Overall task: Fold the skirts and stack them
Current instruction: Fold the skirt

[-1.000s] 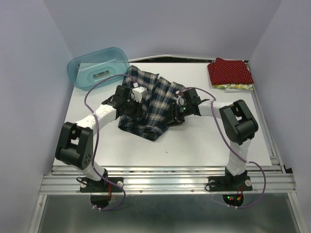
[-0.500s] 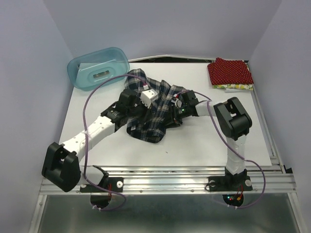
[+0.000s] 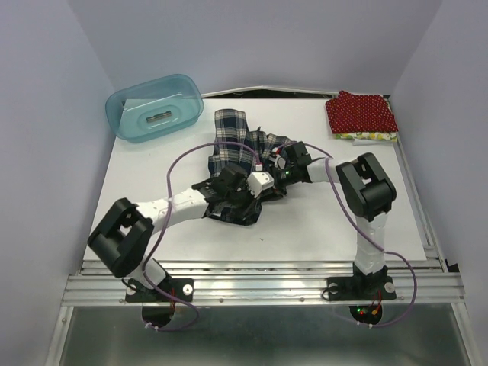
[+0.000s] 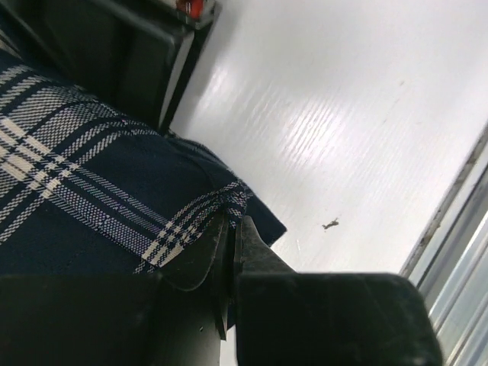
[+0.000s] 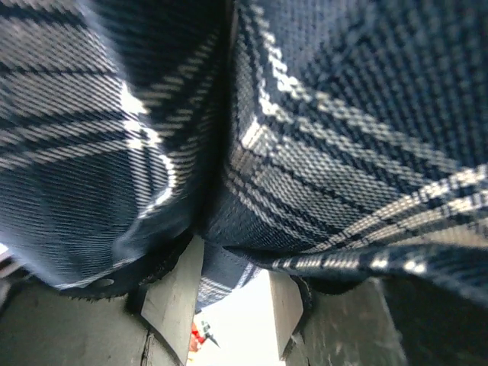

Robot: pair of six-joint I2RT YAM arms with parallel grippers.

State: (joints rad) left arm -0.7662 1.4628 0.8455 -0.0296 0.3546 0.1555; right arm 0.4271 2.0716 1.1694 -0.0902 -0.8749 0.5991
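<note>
The plaid skirt [image 3: 235,156] lies bunched in the middle of the table, partly folded over itself. My left gripper [image 3: 245,200] is at its near right edge. In the left wrist view the gripper [image 4: 231,226] is shut on the skirt's hem [image 4: 114,206]. My right gripper [image 3: 276,177] is at the skirt's right side. In the right wrist view its fingers [image 5: 174,299] stand apart, with plaid cloth [image 5: 335,137] draped over the tips and nothing pinched. The red dotted skirt [image 3: 361,112] lies folded at the back right on the yellowish one [image 3: 369,136].
A translucent teal tub [image 3: 155,107] stands at the back left. White table [image 3: 320,221] shows near and right of the skirt, with a metal rail [image 3: 267,267] along the near edge. Purple walls close in three sides.
My left arm has swung right and nearer, carrying the skirt's left part across over the rest. The skirt is now narrower and bunched. My right arm has barely moved.
</note>
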